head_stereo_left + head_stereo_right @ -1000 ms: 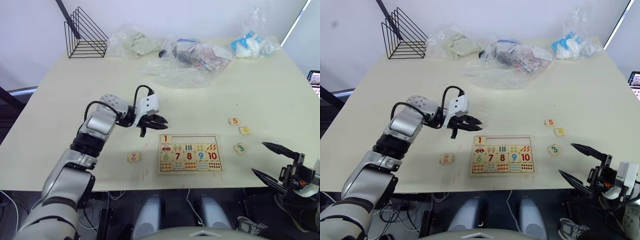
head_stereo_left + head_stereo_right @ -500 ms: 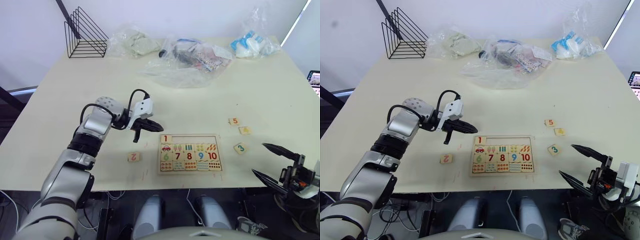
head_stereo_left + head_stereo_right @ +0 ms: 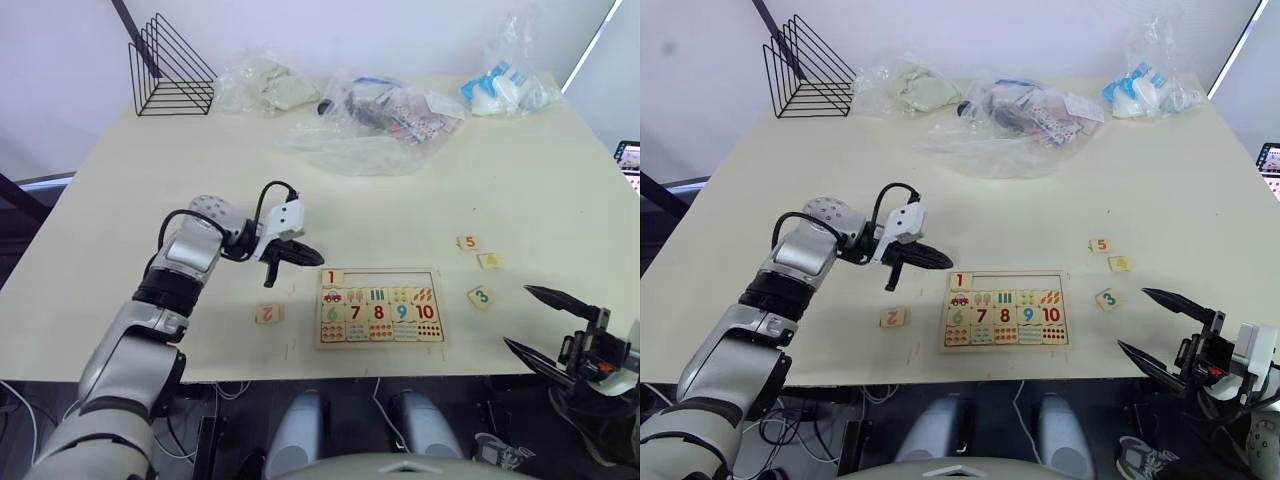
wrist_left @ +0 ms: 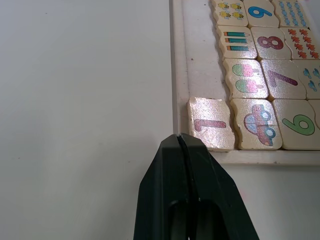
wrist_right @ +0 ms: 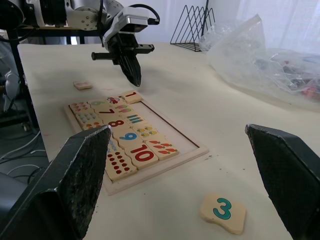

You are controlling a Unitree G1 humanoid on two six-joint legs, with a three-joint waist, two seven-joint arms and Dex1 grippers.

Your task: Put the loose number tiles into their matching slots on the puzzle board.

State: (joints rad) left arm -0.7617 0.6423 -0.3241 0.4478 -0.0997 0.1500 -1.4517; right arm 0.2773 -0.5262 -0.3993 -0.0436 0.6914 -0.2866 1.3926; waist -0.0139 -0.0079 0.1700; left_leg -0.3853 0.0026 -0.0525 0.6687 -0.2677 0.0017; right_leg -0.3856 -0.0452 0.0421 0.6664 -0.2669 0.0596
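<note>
Near the front edge of the table (image 3: 130, 200) lies the puzzle board (image 3: 379, 340), with its picture tiles and the coloured numbers 6 to 10 in place. At the far left corner of the board the tile 1 (image 3: 331, 277) already sits in the first of the slots (image 3: 385, 277), and the other recesses of that row look unfilled. Just to the left of this corner hangs the left gripper (image 3: 296, 256); its two black fingers are pressed together, tip against tip, and they hold nothing. From the left wrist camera the closed tips point at the board's rim beside the tile 1. To the left of the board, apart from it, lies the tile 2 (image 3: 267, 314) on the table. To the right of the board lie the tile 3 (image 3: 480, 296), and farther back the tile 5 (image 3: 467, 242) and one more small tile (image 3: 489, 261) whose print I cannot read. Off the right front corner of the table is the right gripper (image 3: 548, 322), its fingers spread wide apart and empty. At the back of the table stand a black wire rack (image 3: 170, 68) and several clear plastic bags (image 3: 370, 125).
</note>
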